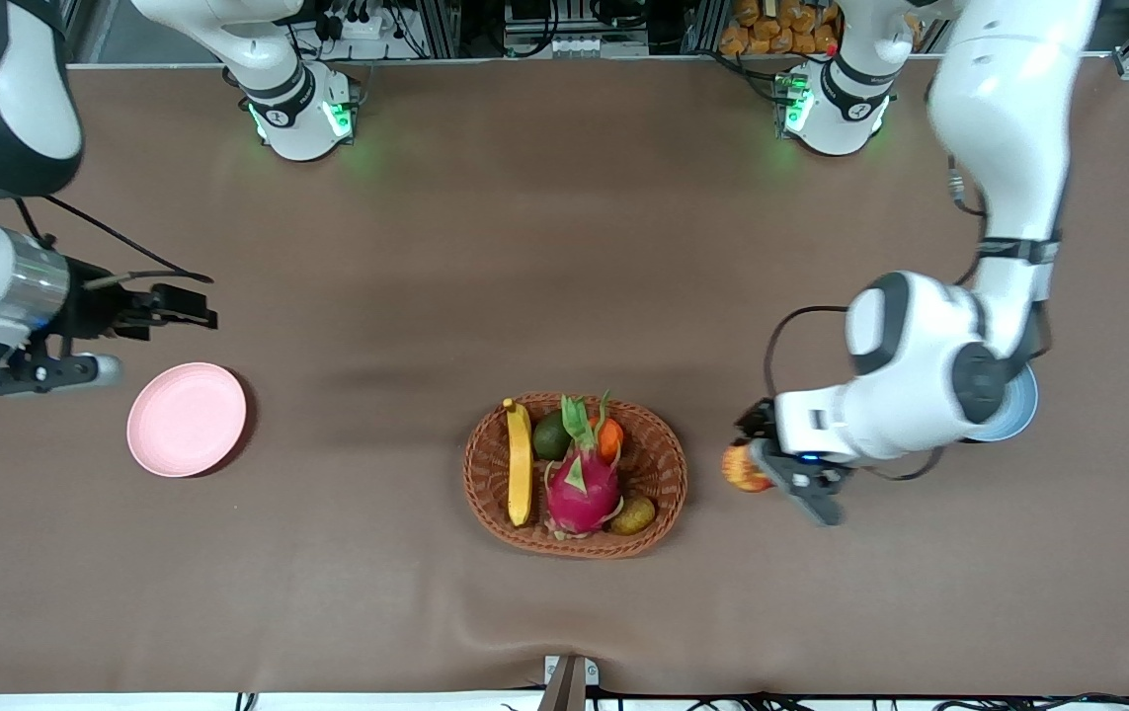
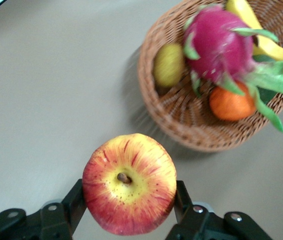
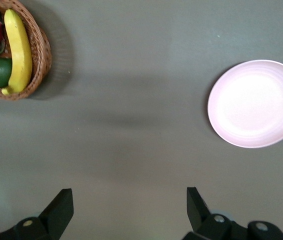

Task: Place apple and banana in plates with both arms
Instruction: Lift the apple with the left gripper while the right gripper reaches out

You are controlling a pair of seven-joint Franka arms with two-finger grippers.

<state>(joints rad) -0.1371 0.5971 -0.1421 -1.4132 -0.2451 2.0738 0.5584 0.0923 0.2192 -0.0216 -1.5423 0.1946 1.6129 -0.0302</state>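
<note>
My left gripper [image 1: 758,462] is shut on the red and yellow apple [image 1: 742,470] and holds it above the bare table, between the basket and the light blue plate [image 1: 1018,410]. My left arm hides most of that plate. In the left wrist view the apple [image 2: 129,182] sits stem-up between the fingers [image 2: 76,200]. The banana [image 1: 519,462] lies in the woven basket [image 1: 658,494], along the side toward the right arm's end; it also shows in the right wrist view [image 3: 18,50]. My right gripper [image 1: 194,308] is open and empty, up over the table beside the pink plate [image 1: 187,419].
The basket also holds a pink dragon fruit [image 1: 582,484], a dark green fruit [image 1: 550,436], an orange fruit [image 1: 609,439] and a brownish kiwi-like fruit [image 1: 633,514]. The pink plate [image 3: 255,103] is empty. A cable mount [image 1: 569,681] sits at the table's near edge.
</note>
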